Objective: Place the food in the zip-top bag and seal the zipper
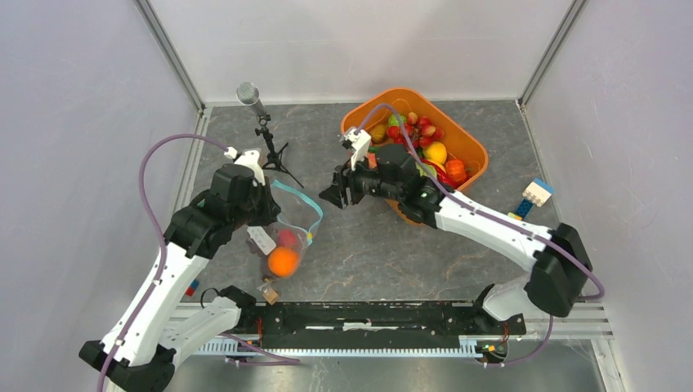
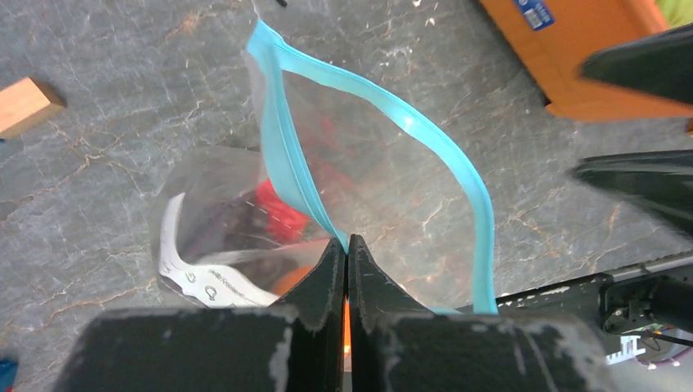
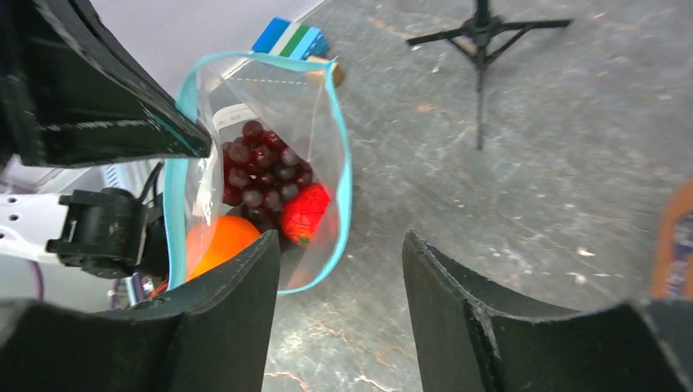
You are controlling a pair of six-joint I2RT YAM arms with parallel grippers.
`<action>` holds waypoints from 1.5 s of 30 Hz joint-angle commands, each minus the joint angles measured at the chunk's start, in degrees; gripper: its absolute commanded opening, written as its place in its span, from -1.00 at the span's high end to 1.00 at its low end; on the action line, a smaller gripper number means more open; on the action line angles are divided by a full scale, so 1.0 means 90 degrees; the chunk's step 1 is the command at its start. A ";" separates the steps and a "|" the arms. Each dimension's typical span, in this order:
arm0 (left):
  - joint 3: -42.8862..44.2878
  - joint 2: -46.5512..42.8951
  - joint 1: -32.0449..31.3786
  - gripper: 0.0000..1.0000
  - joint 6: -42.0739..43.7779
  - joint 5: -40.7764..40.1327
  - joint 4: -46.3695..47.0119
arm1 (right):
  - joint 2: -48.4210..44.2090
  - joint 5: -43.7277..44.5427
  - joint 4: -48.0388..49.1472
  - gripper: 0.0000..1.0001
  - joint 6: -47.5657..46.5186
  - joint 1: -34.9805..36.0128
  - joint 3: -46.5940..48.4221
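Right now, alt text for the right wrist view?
The zip-top bag, rim pinched by the left gripper, gapes open with dark grapes, a red piece and an orange fruit inside. The right gripper hangs open and empty before it.

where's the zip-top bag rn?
Top view, left of centre: the zip-top bag is held by the left gripper, pinched at its zipper, on the near side of the mic stand and facing the right gripper.

No legible text. White label patch [image 2: 204, 286] on the zip-top bag [image 2: 384, 204], lower left: marks blurred. Blue sticker [image 2: 535, 12] on the orange bin [image 2: 588, 61], upper right: unreadable.
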 commanded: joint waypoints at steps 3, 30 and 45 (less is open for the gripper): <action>-0.0193 -0.0041 0.0022 0.96 0.0096 0.0093 0.0384 | -0.1229 0.1931 -0.0594 -0.44 -0.0908 -0.0449 -0.0156; -0.0168 -0.0536 0.0017 0.96 0.0372 0.1042 0.0757 | -0.1455 -0.1239 -0.0747 -0.74 -0.1705 -0.0504 -0.2383; -0.0156 -0.0745 0.0022 0.95 0.0525 0.0856 0.0543 | -0.2923 0.3809 -0.1630 -0.72 -0.0880 -0.0468 -0.1646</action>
